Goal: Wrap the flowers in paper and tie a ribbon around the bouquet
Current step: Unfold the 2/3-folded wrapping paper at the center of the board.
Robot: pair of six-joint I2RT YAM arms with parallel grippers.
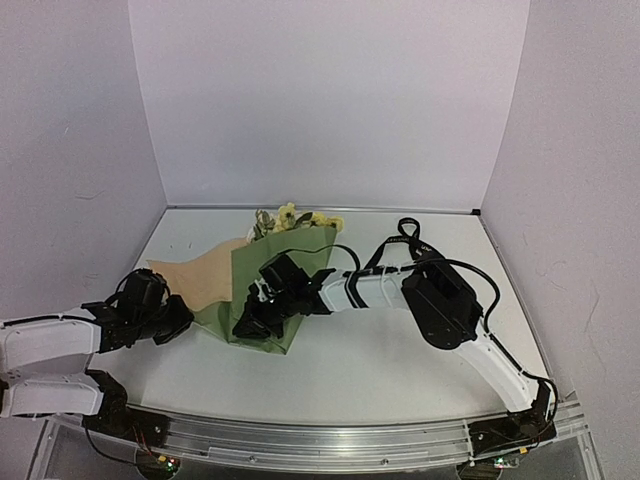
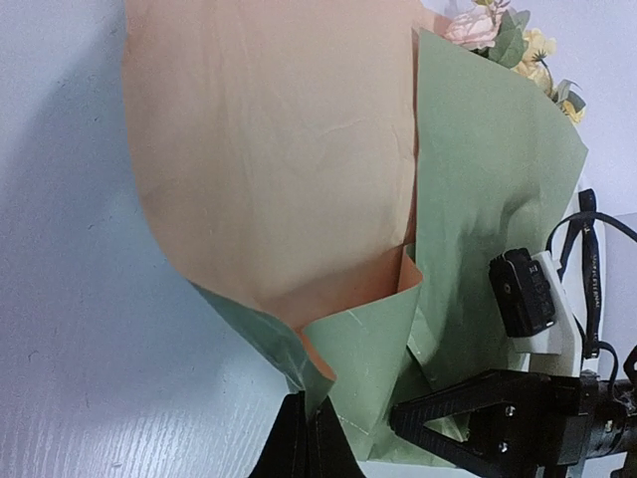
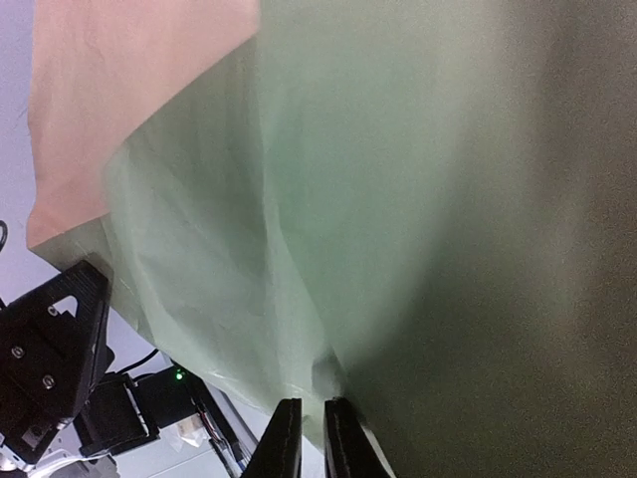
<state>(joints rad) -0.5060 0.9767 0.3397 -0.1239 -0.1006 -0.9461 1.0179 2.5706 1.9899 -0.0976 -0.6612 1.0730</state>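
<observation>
Top external view: paper [image 1: 275, 290] lies mid-way across the table [image 1: 360, 365], flowers [image 1: 295, 217] at its far end, its left corner almost at the left side wall. I see left gripper [image 1: 188, 318] pinched shut on the paper's near edge. Right gripper [image 1: 245, 328] is nearly closed at a fold; I cannot tell if it grips.

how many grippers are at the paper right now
2. The left gripper is shut on a near corner of the paper. The right gripper sits at its near green edge, fingers almost together; whether it pinches the sheet is unclear.
</observation>
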